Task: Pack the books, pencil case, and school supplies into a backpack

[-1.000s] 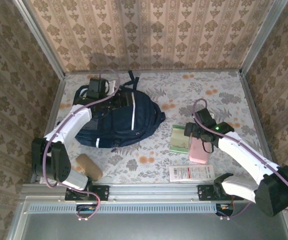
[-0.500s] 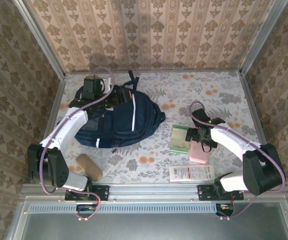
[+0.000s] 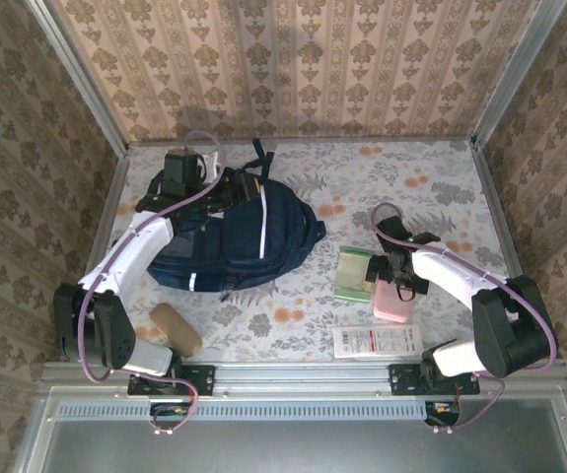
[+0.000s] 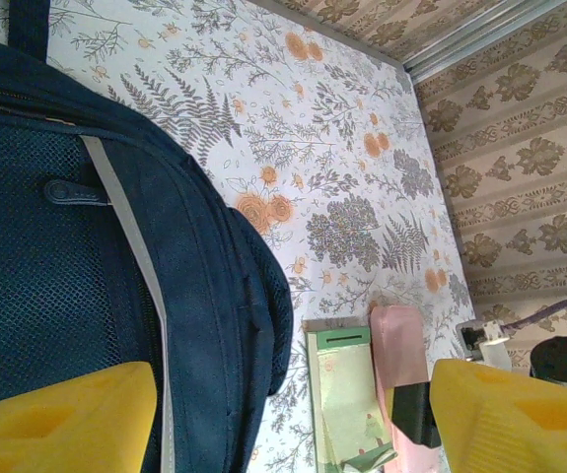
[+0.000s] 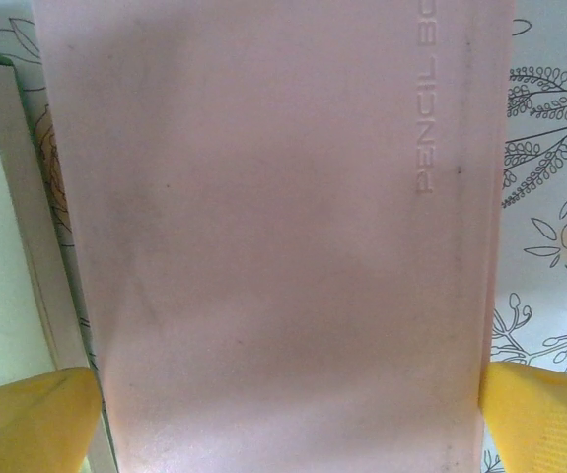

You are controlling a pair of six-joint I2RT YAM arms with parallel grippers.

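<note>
1. The backpack (image 3: 239, 236) lies on the left half of the floral table (image 3: 441, 187). It is navy with a thin white stripe, and its black straps point toward the far edge.
2. The left gripper (image 3: 204, 185) hovers over the far-left part of the backpack. In the left wrist view its yellow fingers (image 4: 56, 419) are spread well apart with nothing pinched between them (only navy mesh and the stripe lie below).
3. The pink pencil case (image 3: 393, 301) lies flat on the right half of the table, toward the near edge and well apart from the backpack.
4. The right gripper (image 3: 396, 278) hangs over the far end of the pencil case. In the right wrist view its jaws are spread wide, with the yellow fingers (image 5: 27, 424) one at each long side of the case. Whether they actually touch its sides I cannot tell.
5. The pale green packet (image 3: 354, 273) lies just left of the pencil case, its long edge running alongside the case.
6. The long white packet (image 3: 377, 341), printed in red, lies crosswise just nearer than the pencil case, close to the table's near edge.
7. A tan pouch (image 3: 175, 328) rests at the near left, between the backpack and the left arm's base.
</note>
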